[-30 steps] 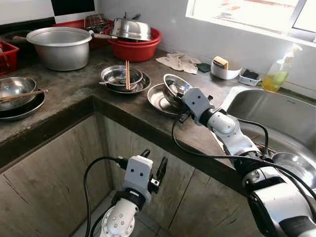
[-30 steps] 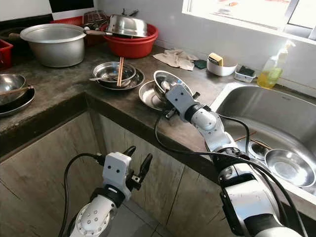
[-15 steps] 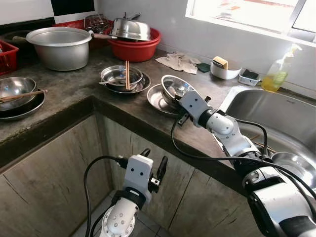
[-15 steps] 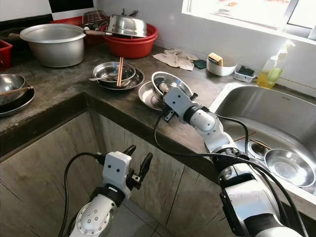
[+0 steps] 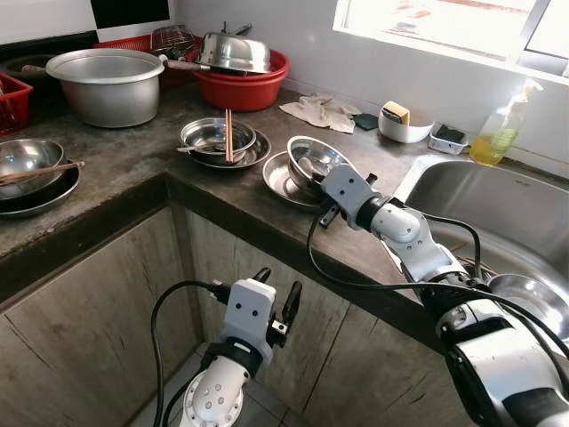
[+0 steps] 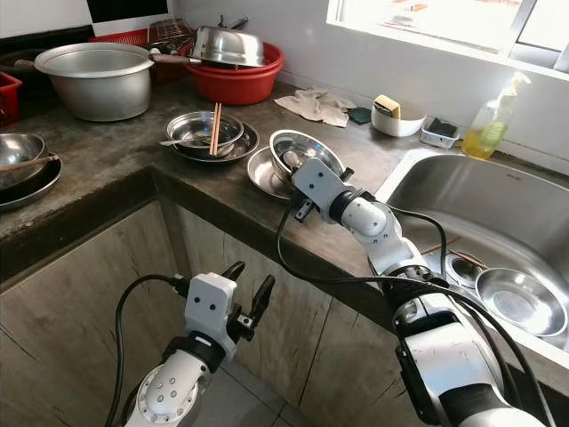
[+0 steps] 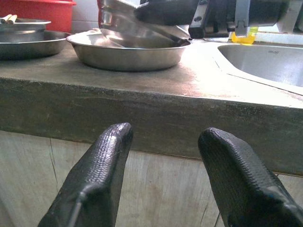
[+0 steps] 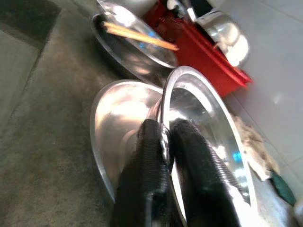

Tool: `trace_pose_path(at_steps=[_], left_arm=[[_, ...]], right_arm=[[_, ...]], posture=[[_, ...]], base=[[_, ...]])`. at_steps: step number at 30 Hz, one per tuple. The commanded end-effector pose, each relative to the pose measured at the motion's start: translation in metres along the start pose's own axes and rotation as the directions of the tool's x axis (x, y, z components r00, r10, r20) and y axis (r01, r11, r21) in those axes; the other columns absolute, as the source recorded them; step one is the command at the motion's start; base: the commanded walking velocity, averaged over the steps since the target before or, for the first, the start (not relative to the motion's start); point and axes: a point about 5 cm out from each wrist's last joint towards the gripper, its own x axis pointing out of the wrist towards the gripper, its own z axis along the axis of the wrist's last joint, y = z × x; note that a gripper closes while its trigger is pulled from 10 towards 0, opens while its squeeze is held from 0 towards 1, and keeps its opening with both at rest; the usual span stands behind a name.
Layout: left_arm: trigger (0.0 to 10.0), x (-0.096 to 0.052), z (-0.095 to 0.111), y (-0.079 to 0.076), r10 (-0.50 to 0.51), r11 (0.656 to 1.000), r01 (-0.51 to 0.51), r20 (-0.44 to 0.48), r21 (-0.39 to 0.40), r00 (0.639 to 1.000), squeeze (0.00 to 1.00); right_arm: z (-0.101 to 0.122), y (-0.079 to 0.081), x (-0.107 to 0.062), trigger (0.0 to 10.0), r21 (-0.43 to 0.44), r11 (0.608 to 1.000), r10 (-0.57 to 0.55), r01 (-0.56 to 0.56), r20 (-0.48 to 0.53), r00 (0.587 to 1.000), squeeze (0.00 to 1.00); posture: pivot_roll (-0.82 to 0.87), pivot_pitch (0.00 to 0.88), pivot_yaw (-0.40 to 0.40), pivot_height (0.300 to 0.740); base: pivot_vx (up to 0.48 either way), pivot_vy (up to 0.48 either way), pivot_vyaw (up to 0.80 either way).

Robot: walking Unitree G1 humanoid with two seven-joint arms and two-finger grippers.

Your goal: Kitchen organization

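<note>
The left tool (image 7: 161, 175) hangs open below the surface (image 5: 133, 169) edge. On the surface's middle, the right tool (image 8: 164, 142) pinches the rim of a tilted steel bowl (image 5: 313, 158), resting in a shallow dish (image 5: 280, 175).

Both arms are silver metal with round joints and grey-white box wrists. Black cables loop along them. The fingers (image 7: 92, 189) are long, black, with textured rubber.

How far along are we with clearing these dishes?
Done: one steel bowl lies in the sink. In hand: the right pincer pinches the rim of a tilted bowl over its plate. Left: the chopstick bowl, big pot, red basin. The left pincer is open, idle.
</note>
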Motion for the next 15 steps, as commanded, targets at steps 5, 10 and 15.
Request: trace_pose_path(at_steps=[5,10,15], left_arm=[[10.0,0.0013,-0.0003,-0.0022,-0.008,1.000,0.008,0.002,-0.006,1.000,0.00],[10.0,0.0015,-0.0004,-0.0027,-0.007,1.000,0.007,0.002,-0.008,1.000,0.00],[10.0,0.0016,-0.0013,-0.0034,-0.009,1.000,0.009,0.001,-0.007,1.000,0.00]], right_arm=[[-0.0008,-0.0022,-0.0007,10.0,-0.014,1.000,0.011,-0.011,-0.008,1.000,0.00],[-0.0007,-0.0032,-0.0008,10.0,-0.016,1.000,0.008,-0.008,-0.008,1.000,0.00],[0.0006,-0.0044,0.0002,10.0,-0.016,1.000,0.008,-0.008,-0.007,1.000,0.00]], posture=[[0.01,0.029,-0.119,0.740],[0.01,0.025,-0.122,0.740],[0.01,0.017,-0.123,0.740]], base=[[0.000,0.000,0.00],[0.000,0.000,0.00],[0.000,0.000,0.00]])
